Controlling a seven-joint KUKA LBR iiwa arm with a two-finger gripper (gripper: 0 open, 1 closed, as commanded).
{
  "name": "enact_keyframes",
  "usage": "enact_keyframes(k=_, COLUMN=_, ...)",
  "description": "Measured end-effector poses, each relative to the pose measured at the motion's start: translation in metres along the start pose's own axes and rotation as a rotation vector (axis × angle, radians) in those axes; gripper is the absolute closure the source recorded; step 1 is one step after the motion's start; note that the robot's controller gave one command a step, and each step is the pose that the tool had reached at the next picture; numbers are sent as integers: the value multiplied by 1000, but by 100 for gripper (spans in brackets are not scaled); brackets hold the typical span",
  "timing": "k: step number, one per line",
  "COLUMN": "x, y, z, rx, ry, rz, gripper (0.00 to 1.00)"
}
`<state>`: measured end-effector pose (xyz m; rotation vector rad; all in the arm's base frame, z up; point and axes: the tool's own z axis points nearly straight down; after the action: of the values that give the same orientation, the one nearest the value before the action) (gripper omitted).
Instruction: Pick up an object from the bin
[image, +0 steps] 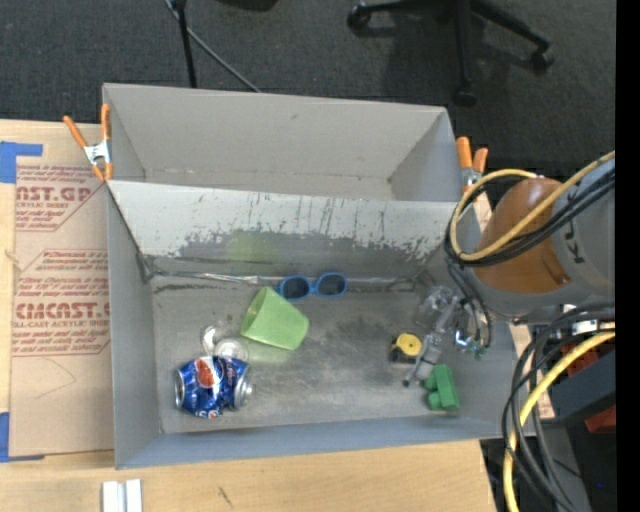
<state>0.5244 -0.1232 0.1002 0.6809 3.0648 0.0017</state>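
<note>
My gripper (428, 352) is low in the bin's front right corner. It stands between a small yellow round thing (405, 346) just to its left and a dark green blocky piece (440, 389) just below it, close to both. Nothing shows held in it.
A light green cup (274, 320) lies on its side left of centre. A pair of blue glasses (312, 287) rests by the back wall. A crushed blue soda can (212, 383) lies at the front left. The arm with its orange cover and yellow cables hangs over the right rim.
</note>
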Motion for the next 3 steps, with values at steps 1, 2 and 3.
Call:
enact_keyframes(k=1, x=11, y=3, z=1, rx=1, ry=3, rz=164, gripper=0)
enact_keyframes(k=2, x=21, y=8, z=32, rx=2, ry=3, rz=279, gripper=0)
enact_keyframes(k=3, x=21, y=8, z=32, rx=3, ry=3, rz=278, gripper=0)
